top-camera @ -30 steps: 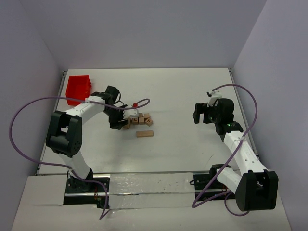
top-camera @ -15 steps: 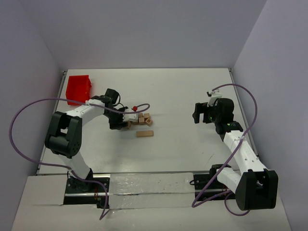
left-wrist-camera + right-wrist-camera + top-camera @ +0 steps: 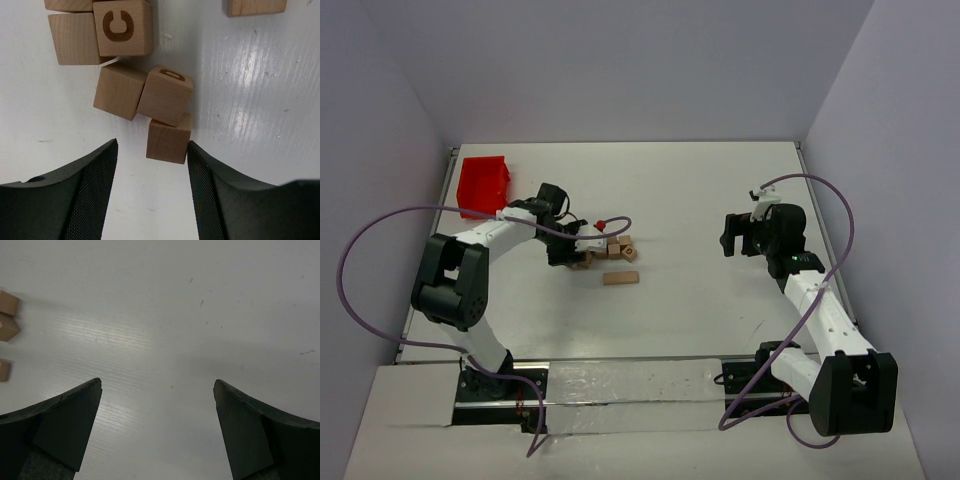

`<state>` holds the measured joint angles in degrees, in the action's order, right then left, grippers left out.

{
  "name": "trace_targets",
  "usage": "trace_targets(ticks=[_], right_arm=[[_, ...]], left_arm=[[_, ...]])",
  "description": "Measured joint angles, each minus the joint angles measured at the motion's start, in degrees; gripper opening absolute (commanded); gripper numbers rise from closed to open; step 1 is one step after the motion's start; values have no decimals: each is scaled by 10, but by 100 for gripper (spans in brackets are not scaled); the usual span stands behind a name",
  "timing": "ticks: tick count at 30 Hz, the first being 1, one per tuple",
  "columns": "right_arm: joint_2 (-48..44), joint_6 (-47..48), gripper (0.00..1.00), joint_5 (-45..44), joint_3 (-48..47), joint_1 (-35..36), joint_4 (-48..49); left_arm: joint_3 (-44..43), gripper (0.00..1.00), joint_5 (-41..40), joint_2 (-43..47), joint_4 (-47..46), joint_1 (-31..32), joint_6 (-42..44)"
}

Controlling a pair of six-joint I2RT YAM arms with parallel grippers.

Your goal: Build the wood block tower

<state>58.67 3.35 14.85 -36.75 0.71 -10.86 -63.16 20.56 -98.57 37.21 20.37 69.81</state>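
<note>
The wooden cubes (image 3: 611, 246) lay in a loose cluster on the white surface (image 3: 700, 190), left of its middle and well apart from the red bin (image 3: 482, 185) at the far left corner. A short wooden plank (image 3: 620, 278) lay by itself just nearer the arm bases than the cluster.

The left tool (image 3: 151, 145) was down at the near-left edge of the cluster with its jaws spread around a single plain cube (image 3: 169, 141). In the wrist view this cube's right edge met the finger (image 3: 215, 190) on that side, while a clear strip of surface separated it from the other finger (image 3: 90, 185), so it was straddled, not pinched. A second cube (image 3: 166, 96), with a dark letter on one side face too foreshortened to read, touched the far edge of the straddled one. A plain cube (image 3: 119, 91) sat against that second cube's left side. Farther out stood a cube marked C (image 3: 123, 27), overlapping another plain cube (image 3: 74, 39) beside it; whether the cube marked C rested on anything could not be told.

The right tool (image 3: 157, 384) hung over bare surface on the right side, well away from the cubes, its jaws spread wide with nothing between them.
</note>
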Motion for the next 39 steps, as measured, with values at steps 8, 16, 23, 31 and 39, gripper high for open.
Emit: trace_targets(ticks=[8, 16, 23, 31, 39], right_arm=[[1, 2, 100, 0, 0, 0, -2], [3, 2, 100, 0, -1, 0, -4], [4, 2, 100, 0, -4, 0, -4], [3, 2, 100, 2, -5, 0, -4], [-7, 2, 100, 7, -5, 0, -5]], left_arm=[[0, 61, 9, 0, 4, -1, 13], [0, 46, 16, 0, 17, -1, 12], [0, 19, 19, 0, 21, -1, -9], [-7, 2, 14, 4, 43, 0, -59], [-72, 0, 0, 49, 117, 19, -130]])
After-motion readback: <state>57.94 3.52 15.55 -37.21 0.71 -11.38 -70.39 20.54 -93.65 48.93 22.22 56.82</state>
